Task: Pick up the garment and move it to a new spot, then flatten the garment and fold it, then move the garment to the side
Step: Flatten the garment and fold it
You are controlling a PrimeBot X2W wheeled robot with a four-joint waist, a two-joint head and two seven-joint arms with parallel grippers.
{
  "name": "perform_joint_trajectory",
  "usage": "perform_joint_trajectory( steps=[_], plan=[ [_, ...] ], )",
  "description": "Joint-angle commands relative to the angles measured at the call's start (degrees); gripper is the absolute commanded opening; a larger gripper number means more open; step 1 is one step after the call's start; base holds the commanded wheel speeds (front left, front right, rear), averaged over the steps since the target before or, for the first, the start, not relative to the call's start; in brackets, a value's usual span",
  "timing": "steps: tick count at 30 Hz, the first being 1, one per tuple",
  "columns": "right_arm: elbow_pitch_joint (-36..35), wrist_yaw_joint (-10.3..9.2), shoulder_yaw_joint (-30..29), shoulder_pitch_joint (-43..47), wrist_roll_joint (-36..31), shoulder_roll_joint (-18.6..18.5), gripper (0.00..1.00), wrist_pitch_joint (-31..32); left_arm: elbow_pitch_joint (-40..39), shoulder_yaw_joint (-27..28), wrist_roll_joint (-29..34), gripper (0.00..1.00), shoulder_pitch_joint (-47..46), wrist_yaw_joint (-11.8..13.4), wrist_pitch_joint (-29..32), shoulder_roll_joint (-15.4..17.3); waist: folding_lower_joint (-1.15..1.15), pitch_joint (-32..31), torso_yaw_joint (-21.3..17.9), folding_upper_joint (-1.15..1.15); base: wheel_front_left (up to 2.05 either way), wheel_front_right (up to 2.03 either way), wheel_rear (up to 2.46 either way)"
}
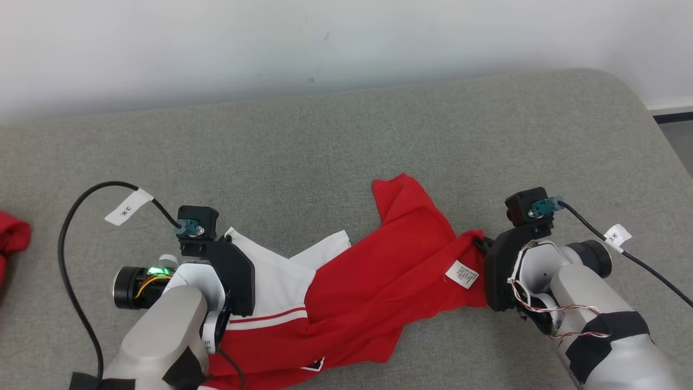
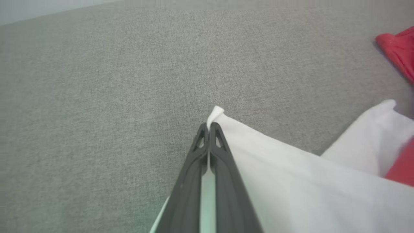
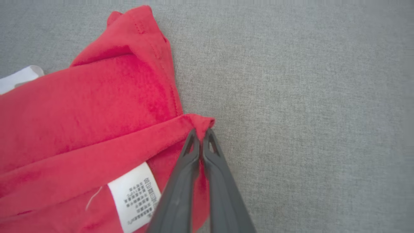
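Red-and-white fabric garment lies long axis left-right near front edge of grey fabric pad; my L gripper pinches its white corner, R gripper its red hem.

One red-and-white garment lies at lower centre, with one white care label. One separate red cloth is at the left edge. There are two end effectors: left end effector and right end effector. There are two black cables, left cable and right cable, and two white tags, left tag and right tag. There is one grey counter.
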Motion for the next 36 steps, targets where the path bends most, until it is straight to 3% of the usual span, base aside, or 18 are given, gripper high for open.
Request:
perform_joint_trajectory(
  steps=[1,7,14,17,19,23,26,30,36],
  plan=[
    [-0.44,-0.13,0.12,0.22,0.44,-0.69,0.00,-0.69,-0.45,0.47,-0.48,0.00,0.40,0.32,-1.62,-0.17,0.00,-0.94,0.01,0.00,0.00,0.00,0.00],
    [-2.44,-0.13,-1.86,0.58,1.61,-2.16,0.00,-3.38,-3.21,2.55,-1.23,0.00,-1.79,0.71,-8.35,-0.33,0.00,-2.46,0.66,0.00,0.00,0.00,0.00],
    [-7.72,-0.13,-9.14,-0.75,3.24,-2.98,0.00,-9.87,-12.14,9.05,-3.58,0.00,-6.06,0.44,-19.53,0.02,0.00,-3.85,1.34,0.00,0.00,0.00,0.00],
    [-11.33,-0.13,-10.36,-3.02,6.04,-1.48,0.00,-9.27,-17.04,13.83,-6.85,0.00,-7.73,-1.43,-20.42,0.60,0.00,-2.14,0.81,0.00,0.00,0.00,0.00],
    [-13.09,-0.13,-10.23,-5.47,7.64,-0.53,0.00,-7.98,-19.72,16.56,-10.30,0.00,-9.18,-4.15,-19.55,1.63,0.00,0.02,0.13,0.00,0.00,0.00,0.00],
    [-13.47,-0.13,-11.27,-13.06,8.22,-0.04,0.00,-6.87,-23.42,20.32,-14.12,0.00,-15.78,-7.16,-14.64,5.84,0.00,5.80,-0.18,0.00,0.00,0.00,0.00],
    [-12.62,-0.13,-13.06,-20.34,5.71,-0.59,0.00,-9.65,-25.63,22.59,-14.93,0.00,-21.47,-6.96,-13.20,8.89,0.00,10.23,0.10,0.00,0.00,0.00,0.00],
    [-9.75,-0.13,-17.13,-29.89,0.88,-0.30,0.00,-15.95,-28.14,26.35,-15.08,0.00,-29.73,-6.13,-15.58,11.18,0.00,14.96,0.42,0.00,0.00,0.00,0.00],
    [-4.99,-0.14,-26.39,-41.20,-8.01,1.83,0.00,-29.57,-31.21,30.82,-13.43,0.00,-39.73,-6.65,-20.32,9.85,0.00,18.23,0.93,0.00,0.00,0.00,0.00]
  ],
)
